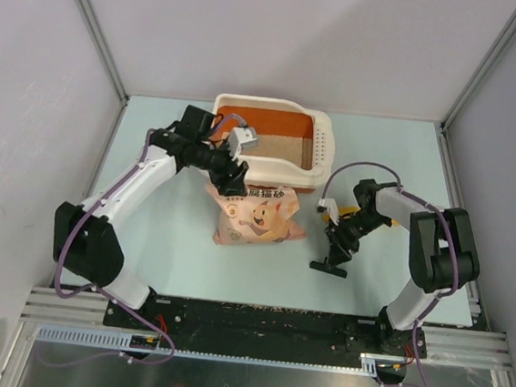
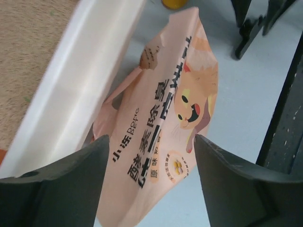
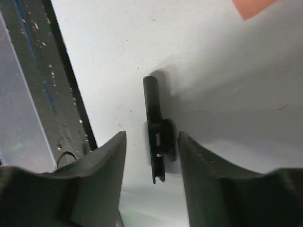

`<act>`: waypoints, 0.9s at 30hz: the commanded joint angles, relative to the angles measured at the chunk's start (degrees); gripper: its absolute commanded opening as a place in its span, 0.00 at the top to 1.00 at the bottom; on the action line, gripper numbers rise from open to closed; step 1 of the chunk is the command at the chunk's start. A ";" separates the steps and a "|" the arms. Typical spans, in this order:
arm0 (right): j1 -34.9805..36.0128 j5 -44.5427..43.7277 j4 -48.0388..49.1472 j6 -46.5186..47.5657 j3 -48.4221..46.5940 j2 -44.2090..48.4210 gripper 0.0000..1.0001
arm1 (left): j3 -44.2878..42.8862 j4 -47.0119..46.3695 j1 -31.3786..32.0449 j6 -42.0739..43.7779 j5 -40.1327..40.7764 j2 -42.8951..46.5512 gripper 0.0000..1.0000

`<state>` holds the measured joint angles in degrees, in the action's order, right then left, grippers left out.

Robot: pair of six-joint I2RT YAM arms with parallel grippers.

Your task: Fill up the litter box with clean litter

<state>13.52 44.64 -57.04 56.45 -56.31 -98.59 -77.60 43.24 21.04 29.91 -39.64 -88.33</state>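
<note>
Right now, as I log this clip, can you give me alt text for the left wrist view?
The left hand hangs open over a pink bag printed with a cartoon cat, lying on the pale blue table. At the picture's left runs the cream-white rim of the litter box, with beige litter inside.

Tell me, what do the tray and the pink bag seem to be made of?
The tray looks like rigid moulded plastic: cream-white and smooth with a slight sheen, rounded corners and slots in the rim. The bag is probably thin plastic film or coated paper, printed, matte to satin; it creases and sags softly.
</note>
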 commanded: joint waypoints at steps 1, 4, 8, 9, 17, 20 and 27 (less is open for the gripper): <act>-1.04 0.01 1.76 -2.21 -0.90 3.12 0.36 | -4.13 -0.26 -3.62 -8.27 -0.34 5.80 0.21; -2.79 0.97 -0.17 -3.36 -3.44 6.81 0.24 | -2.74 -0.26 -10.65 -19.77 -3.86 7.56 0.19; -4.03 1.42 3.48 -14.03 -8.71 11.47 0.11 | 6.48 -5.09 -20.75 -33.06 -8.25 11.25 0.17; -4.03 0.45 6.12 -18.52 -9.42 12.36 0.06 | 10.07 -6.06 -22.51 -35.95 -8.26 11.60 0.16; -5.43 -9.48 33.91 -62.97 -13.81 14.83 0.00 | 18.45 -19.32 -26.22 -52.39 -17.22 4.32 0.24; -7.27 -0.55 37.51 -68.55 -15.40 12.02 0.00 | 19.86 -23.46 -26.22 -58.20 -20.65 1.86 0.24; -7.19 9.13 44.63 -67.88 -15.40 9.90 0.00 | 17.32 -30.94 -22.36 -65.68 -23.82 -3.59 0.32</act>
<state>5.98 46.41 -19.81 -7.88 -69.95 -88.14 -57.45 19.20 -4.25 -29.34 -58.87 -90.15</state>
